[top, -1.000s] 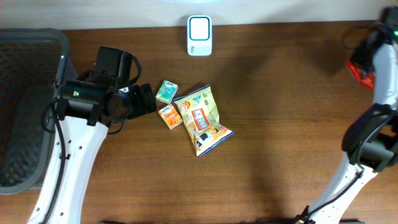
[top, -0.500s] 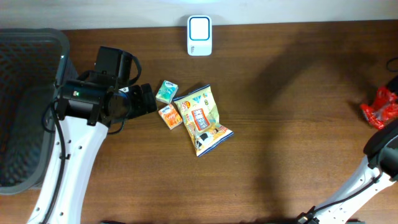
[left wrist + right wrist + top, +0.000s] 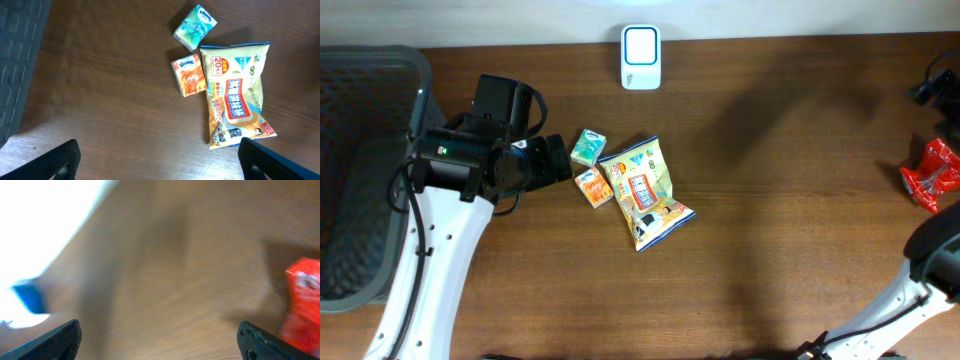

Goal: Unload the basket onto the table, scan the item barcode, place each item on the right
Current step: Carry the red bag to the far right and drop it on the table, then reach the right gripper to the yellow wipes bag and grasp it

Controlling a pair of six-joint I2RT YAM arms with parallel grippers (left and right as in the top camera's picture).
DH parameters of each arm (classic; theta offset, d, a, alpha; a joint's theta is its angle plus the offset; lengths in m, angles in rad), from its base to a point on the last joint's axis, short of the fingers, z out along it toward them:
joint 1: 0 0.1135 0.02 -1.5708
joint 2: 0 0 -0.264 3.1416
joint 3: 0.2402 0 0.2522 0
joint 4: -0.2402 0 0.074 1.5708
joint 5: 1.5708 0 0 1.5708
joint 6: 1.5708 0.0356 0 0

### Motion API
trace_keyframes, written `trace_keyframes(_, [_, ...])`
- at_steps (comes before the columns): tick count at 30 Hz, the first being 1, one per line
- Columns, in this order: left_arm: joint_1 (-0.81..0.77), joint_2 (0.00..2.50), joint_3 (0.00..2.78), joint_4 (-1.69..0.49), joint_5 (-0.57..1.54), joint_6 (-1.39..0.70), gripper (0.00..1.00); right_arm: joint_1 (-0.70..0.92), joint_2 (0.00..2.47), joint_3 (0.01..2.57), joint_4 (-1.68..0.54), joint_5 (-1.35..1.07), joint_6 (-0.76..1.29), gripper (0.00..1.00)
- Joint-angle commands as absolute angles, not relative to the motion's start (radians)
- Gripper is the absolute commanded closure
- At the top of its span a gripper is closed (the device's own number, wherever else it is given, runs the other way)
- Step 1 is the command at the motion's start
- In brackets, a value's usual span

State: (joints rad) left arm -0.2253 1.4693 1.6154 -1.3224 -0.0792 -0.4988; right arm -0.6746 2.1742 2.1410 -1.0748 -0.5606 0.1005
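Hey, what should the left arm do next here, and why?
Probably ease the left gripper forward and down over the orange tissue pack: its jaws stand open and empty, the pack lies nearest ahead, flat on the table, and nothing sits by the scanner yet.

- My left arm [image 3: 438, 235] comes up from the near-left.
- My left pincer [image 3: 160, 165]: jaws spread wide, empty.
- My right pincer [image 3: 160, 342]: jaws wide apart, nothing between.
- My right arm [image 3: 932, 250] at far right edge.

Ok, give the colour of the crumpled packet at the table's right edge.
Red crumpled plastic packet, clearest in overhead view.
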Motion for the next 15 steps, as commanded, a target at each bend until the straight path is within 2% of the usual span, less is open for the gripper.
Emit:
trace_keyframes(1, [-0.226, 1.472, 1.614, -1.321, -0.083, -0.511, 0.01, -0.622, 2.043, 2.148, -1.128, -0.883, -0.059, 0.02])
trace_keyframes(4, [-0.226, 1.472, 1.614, -1.321, -0.083, -0.511, 0.01, -0.530, 2.033, 2.148, -1.250, -0.944, -0.196, 0.01])
trace_keyframes(9, [-0.226, 1.472, 1.614, -1.321, -0.083, -0.511, 0.01, -0.285, 2.087, 2.138, -1.478, -0.785, -0.314, 0.01])
trace_keyframes(12, [-0.226, 1.472, 1.614, -1.321, -0.083, -0.511, 0.01, -0.122, 2.131, 2.081, -1.492, -0.737, -0.445, 0.01])
trace_keyframes(15, [-0.226, 1.472, 1.614, -1.321, -0.083, -0.511, 0.01, 0.020, 2.186, 2.002, -1.440, -0.721, -0.443, 0.01])
